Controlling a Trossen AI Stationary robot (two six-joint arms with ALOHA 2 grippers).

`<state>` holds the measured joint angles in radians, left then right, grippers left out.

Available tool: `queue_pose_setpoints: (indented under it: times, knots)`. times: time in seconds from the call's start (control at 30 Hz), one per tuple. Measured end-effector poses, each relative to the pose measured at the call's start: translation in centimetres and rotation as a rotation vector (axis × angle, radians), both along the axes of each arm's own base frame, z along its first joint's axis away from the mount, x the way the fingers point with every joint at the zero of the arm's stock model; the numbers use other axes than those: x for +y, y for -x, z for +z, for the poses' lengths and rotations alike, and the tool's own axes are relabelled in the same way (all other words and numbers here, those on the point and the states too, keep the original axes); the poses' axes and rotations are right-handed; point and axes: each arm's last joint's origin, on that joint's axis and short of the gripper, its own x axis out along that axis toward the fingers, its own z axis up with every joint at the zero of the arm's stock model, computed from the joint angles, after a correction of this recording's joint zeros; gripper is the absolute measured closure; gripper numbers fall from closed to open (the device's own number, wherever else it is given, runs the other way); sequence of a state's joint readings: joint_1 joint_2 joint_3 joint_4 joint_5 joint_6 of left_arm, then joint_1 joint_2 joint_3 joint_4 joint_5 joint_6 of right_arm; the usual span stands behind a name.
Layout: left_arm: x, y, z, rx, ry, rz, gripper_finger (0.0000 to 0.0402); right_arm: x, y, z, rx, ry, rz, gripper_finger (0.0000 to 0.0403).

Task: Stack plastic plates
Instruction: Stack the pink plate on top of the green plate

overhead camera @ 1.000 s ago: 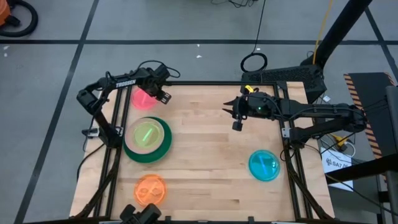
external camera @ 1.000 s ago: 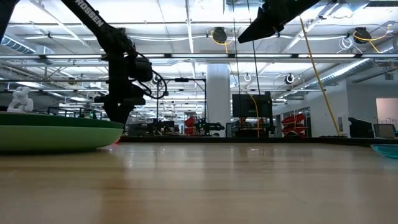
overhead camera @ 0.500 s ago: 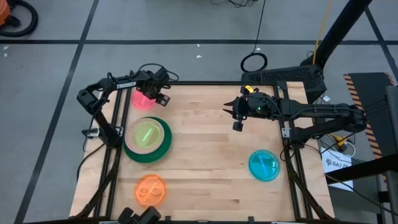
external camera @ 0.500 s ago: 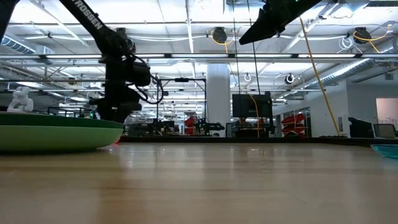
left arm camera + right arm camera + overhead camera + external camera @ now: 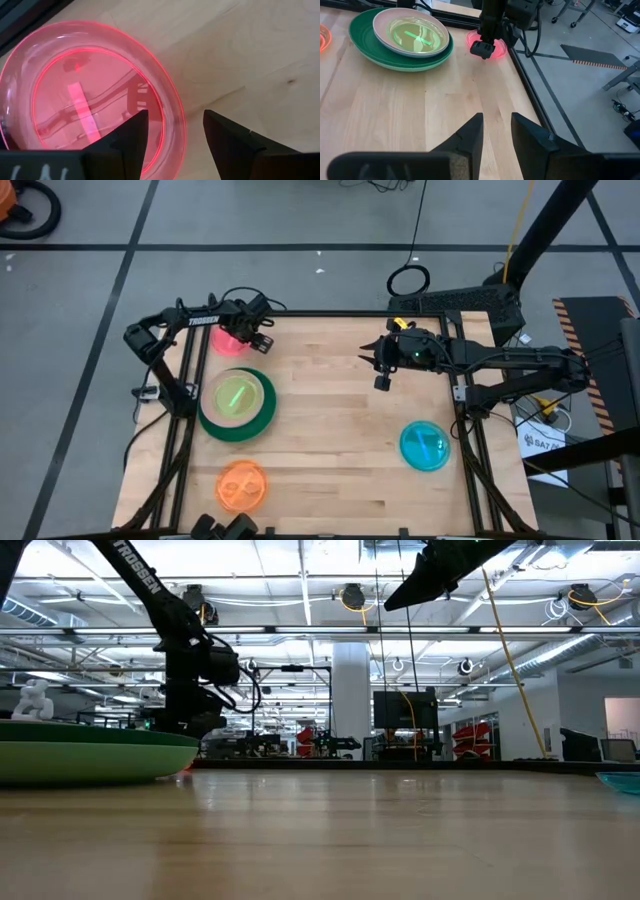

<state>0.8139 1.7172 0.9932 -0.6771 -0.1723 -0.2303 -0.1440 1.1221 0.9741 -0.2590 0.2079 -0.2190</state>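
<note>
The left gripper (image 5: pixel 172 135) hangs over the rim of the red-pink plate (image 5: pixel 75 95), its two dark fingers (image 5: pixel 131 135) parted, one above the plate's inner edge and the other above the bare wood just beside it; nothing is held between them. That plate lies flat at the far left corner of the wooden table (image 5: pixel 340 430), close to the black frame rail.

Nearer along the left side sits a stack: a dark green plate (image 5: pixel 240 427) at the bottom, and a smaller salmon plate (image 5: pixel 410 31) with a translucent lime plate (image 5: pixel 235 396) glowing in its middle. An orange plate (image 5: pixel 241 485) lies alone at the near left corner, and a blue plate (image 5: pixel 425 446) alone on the right side.

The right gripper (image 5: pixel 496 132) waits raised above the far right part of the table, fingers slightly apart and empty.
</note>
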Motion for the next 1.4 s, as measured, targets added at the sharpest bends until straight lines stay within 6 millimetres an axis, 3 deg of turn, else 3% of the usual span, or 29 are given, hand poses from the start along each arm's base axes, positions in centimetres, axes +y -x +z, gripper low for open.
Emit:
queue_pose_setpoints:
  times: [0.37, 0.87, 1.2, 1.4]
  knots:
    - [-0.5, 0.5, -1.5, -0.003, -0.023, 0.017, 0.0204, 0.0, 0.0, 0.0, 0.000, 0.002, 0.001, 0.0310]
    - [-0.7, 0.0, -1.5, 0.021, -0.067, 0.008, 0.0205, 0.0, 0.0, 0.0, 0.001, 0.002, 0.001, 0.0310]
    - [-0.8, -0.3, -1.6, 0.014, -0.068, 0.000, 0.0290, 0.0, 0.0, 0.0, 0.001, 0.002, 0.001, 0.0310]
    - [-1.1, -0.5, -1.6, 0.015, -0.070, -0.010, 0.0304, 0.0, 0.0, 0.0, 0.002, 0.005, 0.002, 0.0310]
